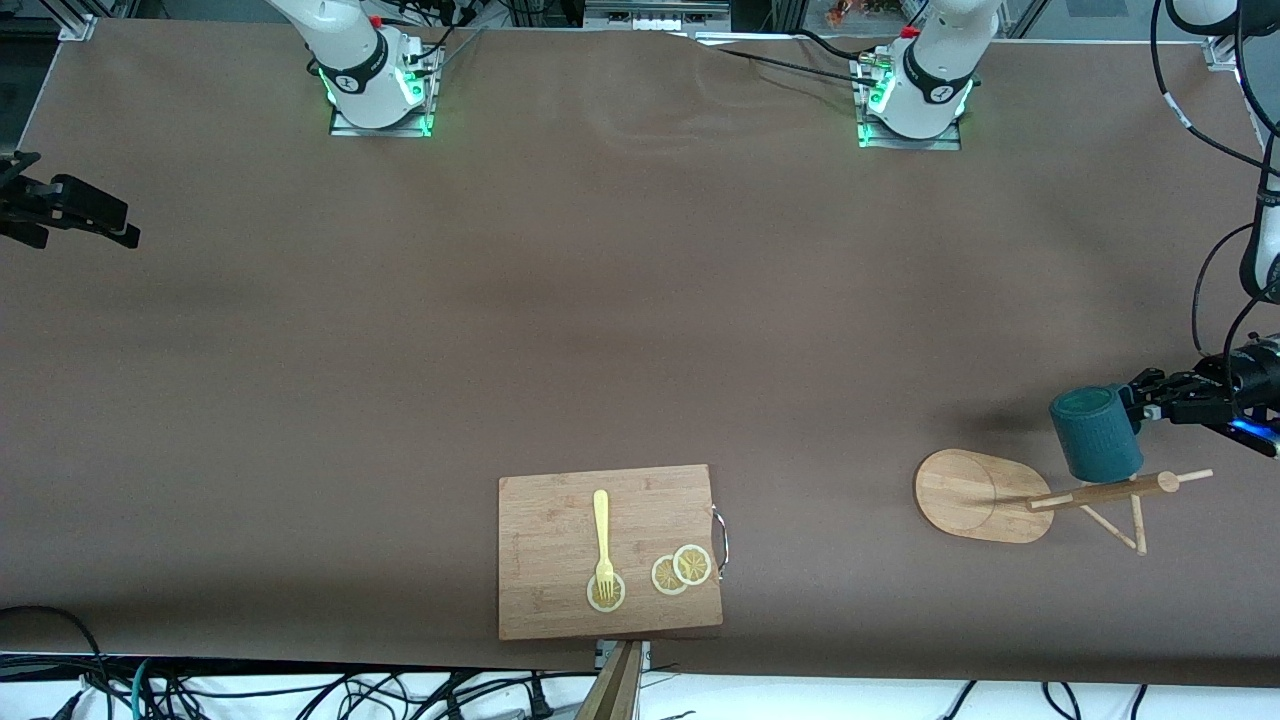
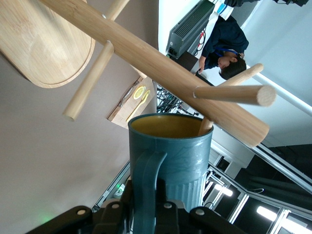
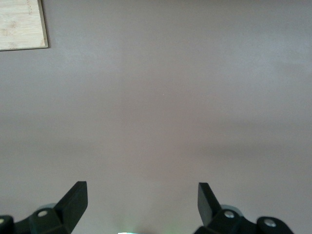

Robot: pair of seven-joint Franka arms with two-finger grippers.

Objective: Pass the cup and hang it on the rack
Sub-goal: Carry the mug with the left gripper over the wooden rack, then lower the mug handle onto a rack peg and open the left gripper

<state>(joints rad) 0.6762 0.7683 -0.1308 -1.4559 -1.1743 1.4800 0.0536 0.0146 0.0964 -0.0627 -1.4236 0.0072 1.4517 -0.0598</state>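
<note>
The dark teal cup (image 1: pixel 1095 432) hangs in the air over the bamboo rack (image 1: pixel 1095 492), beside the top of its post. My left gripper (image 1: pixel 1145 400) is shut on the cup's side handle (image 2: pixel 146 178). In the left wrist view the cup (image 2: pixel 170 151) shows its mustard-yellow inside, with the rack's post (image 2: pixel 161 63) and oval base (image 2: pixel 39 44) past it. One thin peg (image 2: pixel 234 93) crosses just over the rim and another peg's end dips at the cup's mouth. My right gripper (image 1: pixel 110 220) is open and empty over bare table at the right arm's end (image 3: pixel 141 195), where it waits.
A rectangular wooden cutting board (image 1: pixel 545 590) lies near the table's front edge with a yellow fork (image 1: pixel 602 535) and lemon slices (image 1: pixel 682 570) on it; its corner shows in the right wrist view (image 3: pixel 22 24). Cables hang below the front edge.
</note>
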